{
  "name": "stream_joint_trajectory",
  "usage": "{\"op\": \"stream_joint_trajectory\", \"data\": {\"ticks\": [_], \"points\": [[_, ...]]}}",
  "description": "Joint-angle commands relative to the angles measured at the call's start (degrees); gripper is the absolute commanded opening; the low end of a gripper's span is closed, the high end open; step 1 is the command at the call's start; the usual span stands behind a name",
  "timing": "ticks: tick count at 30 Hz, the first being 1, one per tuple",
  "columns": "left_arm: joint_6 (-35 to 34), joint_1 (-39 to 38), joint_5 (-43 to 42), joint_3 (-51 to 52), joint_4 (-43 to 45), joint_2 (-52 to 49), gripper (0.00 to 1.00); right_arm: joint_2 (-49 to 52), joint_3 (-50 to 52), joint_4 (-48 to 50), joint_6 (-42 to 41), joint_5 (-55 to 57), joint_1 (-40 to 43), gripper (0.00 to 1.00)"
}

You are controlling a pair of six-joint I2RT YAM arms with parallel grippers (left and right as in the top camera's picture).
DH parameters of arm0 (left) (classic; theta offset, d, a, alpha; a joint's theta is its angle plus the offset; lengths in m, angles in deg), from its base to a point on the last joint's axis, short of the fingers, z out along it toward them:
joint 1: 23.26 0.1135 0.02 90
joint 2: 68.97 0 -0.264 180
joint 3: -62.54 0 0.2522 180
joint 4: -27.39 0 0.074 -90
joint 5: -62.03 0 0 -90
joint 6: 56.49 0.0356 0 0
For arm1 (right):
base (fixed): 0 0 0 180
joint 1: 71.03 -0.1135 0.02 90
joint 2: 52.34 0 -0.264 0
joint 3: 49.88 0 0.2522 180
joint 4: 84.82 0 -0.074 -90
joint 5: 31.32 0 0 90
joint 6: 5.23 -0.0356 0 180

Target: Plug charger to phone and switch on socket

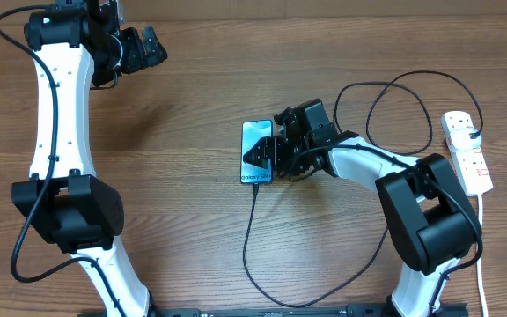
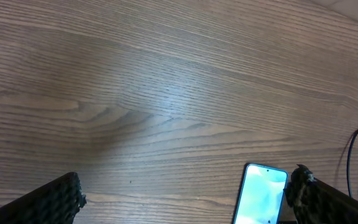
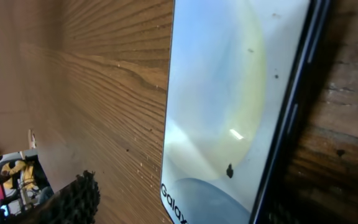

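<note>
The phone [image 1: 254,141] lies flat in the middle of the table, its light blue screen up and "Galaxy" printed at its near end. The charger [image 1: 250,233], a thin black cable, meets the phone's near edge and loops right toward the socket [image 1: 466,151]. My right gripper [image 1: 271,158] hovers low over the phone's right side. In the right wrist view the right gripper [image 3: 185,200] is open and straddles the phone [image 3: 229,93], with wood showing between its left finger [image 3: 73,200] and the phone. My left gripper [image 1: 143,48] is open at the far left, holding nothing.
The socket's white cord [image 1: 482,255] runs down the right edge of the table. A black plug [image 1: 475,135] sits in the strip. In the left wrist view the phone [image 2: 263,193] shows between the fingers of the open left gripper, and a bit of cable [image 2: 356,162] at the right edge.
</note>
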State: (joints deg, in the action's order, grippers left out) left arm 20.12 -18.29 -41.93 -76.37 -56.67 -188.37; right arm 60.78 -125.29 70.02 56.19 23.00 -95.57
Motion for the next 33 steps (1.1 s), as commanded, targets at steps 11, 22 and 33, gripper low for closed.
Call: {"op": "stream_joint_trajectory", "data": {"ticks": [11,22,33], "points": [[-0.37,-0.11,-0.5,-0.59,0.02,0.57,1.0,2.58,1.6,-1.68,0.04,7.34,0.28,1.0],[-0.37,-0.11,-0.5,-0.59,0.02,0.57,1.0,2.58,1.6,-1.79,0.02,6.88,0.28,1.0],[-0.37,-0.13,-0.5,-0.59,0.02,0.57,1.0,2.58,1.57,-0.59,0.04,6.95,0.28,0.99]]}}
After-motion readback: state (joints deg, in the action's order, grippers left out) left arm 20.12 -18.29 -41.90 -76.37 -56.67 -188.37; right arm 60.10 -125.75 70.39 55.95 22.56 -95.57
